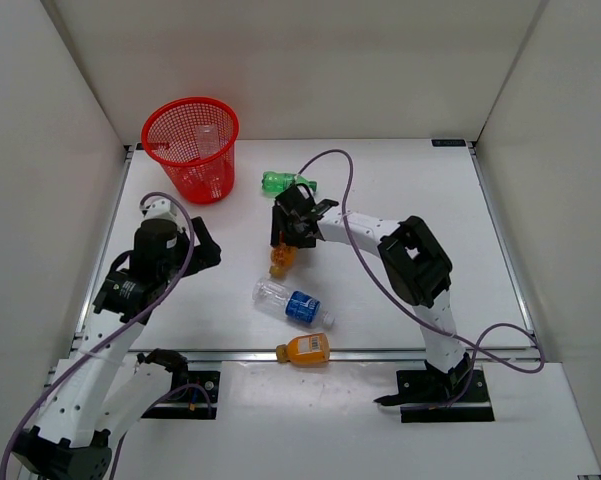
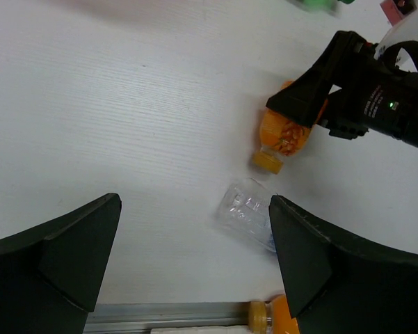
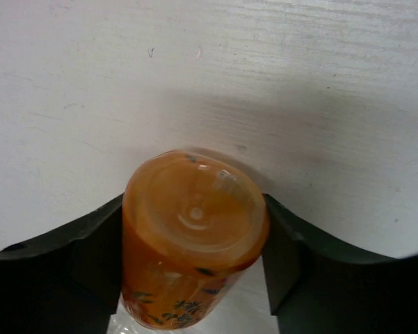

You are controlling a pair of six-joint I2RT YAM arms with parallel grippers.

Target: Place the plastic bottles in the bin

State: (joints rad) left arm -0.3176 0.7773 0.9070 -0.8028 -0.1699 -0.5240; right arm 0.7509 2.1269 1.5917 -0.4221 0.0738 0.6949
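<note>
My right gripper (image 1: 286,240) (image 3: 195,257) is shut on an orange labelled bottle (image 1: 280,260) (image 3: 195,216) at the table's middle, with a finger pressed against each side. A green bottle (image 1: 284,182) lies just behind it. A clear blue-labelled bottle (image 1: 293,304) (image 2: 247,209) lies in front, and a second orange bottle (image 1: 305,349) (image 2: 275,316) rests at the front rail. The red mesh bin (image 1: 185,170) stands at the back left with a clear bottle (image 1: 208,140) inside. My left gripper (image 1: 205,255) (image 2: 195,257) hangs open and empty over bare table, left of the bottles.
A metal rail (image 1: 400,352) runs along the table's front edge. White walls close in the table on the left, back and right. A purple cable (image 1: 355,225) loops above the right arm.
</note>
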